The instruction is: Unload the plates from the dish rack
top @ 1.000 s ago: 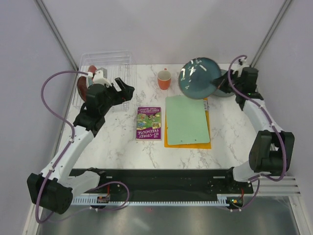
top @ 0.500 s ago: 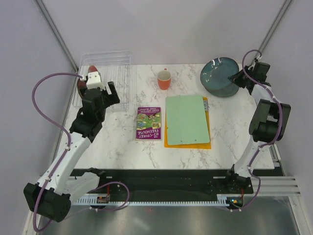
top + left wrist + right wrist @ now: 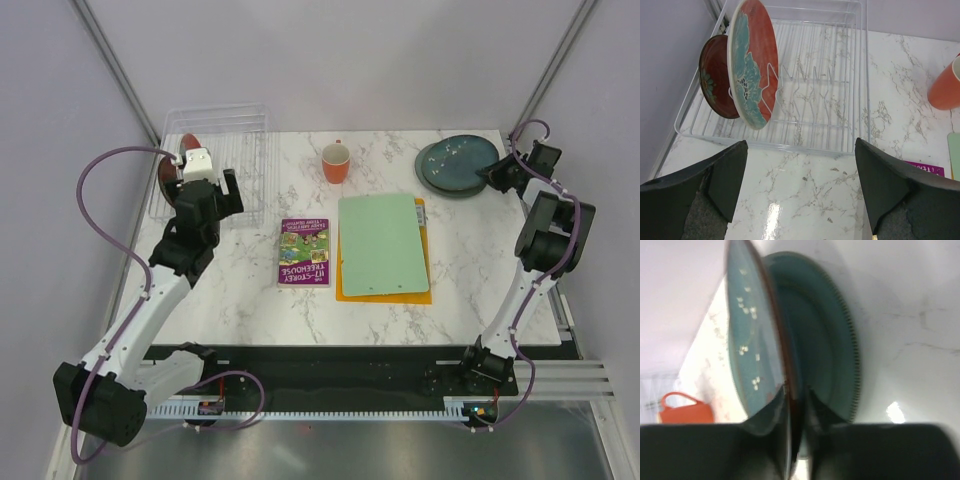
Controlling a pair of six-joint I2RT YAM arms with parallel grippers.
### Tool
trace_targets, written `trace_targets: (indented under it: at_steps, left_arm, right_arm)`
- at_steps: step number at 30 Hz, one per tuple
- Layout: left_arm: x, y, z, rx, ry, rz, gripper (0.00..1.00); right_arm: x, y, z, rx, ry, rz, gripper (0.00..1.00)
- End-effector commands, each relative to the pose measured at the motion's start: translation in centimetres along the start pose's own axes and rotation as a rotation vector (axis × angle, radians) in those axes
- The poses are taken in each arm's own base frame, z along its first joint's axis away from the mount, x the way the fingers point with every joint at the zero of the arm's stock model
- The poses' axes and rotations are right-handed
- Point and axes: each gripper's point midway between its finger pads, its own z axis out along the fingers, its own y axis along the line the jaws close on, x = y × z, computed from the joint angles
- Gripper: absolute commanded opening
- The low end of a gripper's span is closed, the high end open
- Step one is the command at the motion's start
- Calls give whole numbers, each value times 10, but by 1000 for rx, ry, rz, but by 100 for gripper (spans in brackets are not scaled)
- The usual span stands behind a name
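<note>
Clear dish rack (image 3: 805, 146): teal-red plate (image 3: 752, 65) + red plate (image 3: 715, 77).

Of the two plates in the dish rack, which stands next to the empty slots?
The pale-rimmed red-and-teal plate; the dark red plate stands behind it.

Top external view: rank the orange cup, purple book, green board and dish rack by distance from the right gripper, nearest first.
From the right gripper, shut on the teal plate:
1. green board, middle right.
2. orange cup, far middle.
3. purple book, left of the board.
4. dish rack, far left corner.
</note>
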Motion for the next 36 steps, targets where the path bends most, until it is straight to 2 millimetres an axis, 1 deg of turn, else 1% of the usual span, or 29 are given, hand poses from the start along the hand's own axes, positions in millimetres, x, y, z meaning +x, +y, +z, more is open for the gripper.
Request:
trace_targets:
  at_steps: [1,2,3,4,5,7,9,10,11,12,14,15,16,18,19,20,21,22,23,24,25,27,28,29,30,31,36]
  left_arm:
    - [-13,3,1,-15,-46,-4,94]
    - [-12,2,1,-12,-43,-7,94]
    - [-11,2,1,-9,-40,-12,94]
    - [-10,1,1,-7,-37,-12,94]
    - [-10,2,1,-8,-35,-13,94]
    - [-11,1,0,-6,-32,-8,95]
    - [-10,3,0,-11,-27,1,95]
    - [-12,2,0,-10,-32,-3,96]
    - [-11,2,0,-11,-29,0,96]
    - [-10,2,0,-8,-25,-2,96]
    - [-11,1,-1,-3,-25,-9,97]
    - [-8,0,0,2,-18,-13,97]
    - [-8,-1,0,6,-16,-14,97]
    - [-7,-3,1,13,-8,-16,97]
    - [-7,-4,2,14,-7,-14,97]
    - [-5,-3,4,4,3,-2,97]
    - [-7,-2,5,-4,1,3,97]
    - [-8,-1,5,-10,1,8,98]
    - [-8,2,6,-26,5,24,98]
    - [-10,3,8,-35,4,31,99]
    - [-12,3,9,-39,3,38,99]
    - [-14,4,11,-49,5,56,99]
    - [-16,4,11,-50,3,57,99]
    - [-17,4,11,-50,2,63,99]
    - [-18,5,11,-51,-1,62,99]
    - [-19,5,11,-51,-1,65,99]
    - [-19,5,12,-51,0,74,100]
  right_arm:
    - [-29,71,-13,-237,-52,-55,30]
    - [-23,69,-12,-236,-30,-48,42]
    - [-22,68,-11,-234,-19,-43,50]
    - [-20,67,-11,-235,-7,-40,50]
    - [-17,66,-11,-232,2,-41,52]
    - [-16,64,-14,-216,4,-43,61]
    - [-9,60,-15,-190,31,-47,66]
    - [-9,61,-17,-187,34,-55,73]
    - [-2,57,-19,-168,62,-51,98]
    - [0,60,-22,-168,71,-63,98]
    - [8,59,-24,-153,104,-66,98]
    - [8,61,-25,-141,103,-96,98]
    - [13,58,-27,-121,125,-92,98]
    - [15,59,-29,-95,130,-127,98]
    - [19,56,-33,-67,150,-130,98]
    - [21,55,-35,-49,158,-141,98]
    - [17,56,-39,-17,138,-198,98]
    - [24,52,-43,22,163,-209,98]
    - [25,50,-46,55,167,-230,98]
    - [21,54,-48,83,158,-268,98]
    - [23,46,-51,136,167,-293,98]
    - [19,47,-52,170,161,-328,98]
    - [19,41,-54,208,168,-344,98]
    - [20,40,-55,223,179,-358,98]
    - [17,43,-54,230,184,-377,98]
    - [22,39,-56,255,209,-380,98]
    - [24,26,-54,313,223,-404,98]
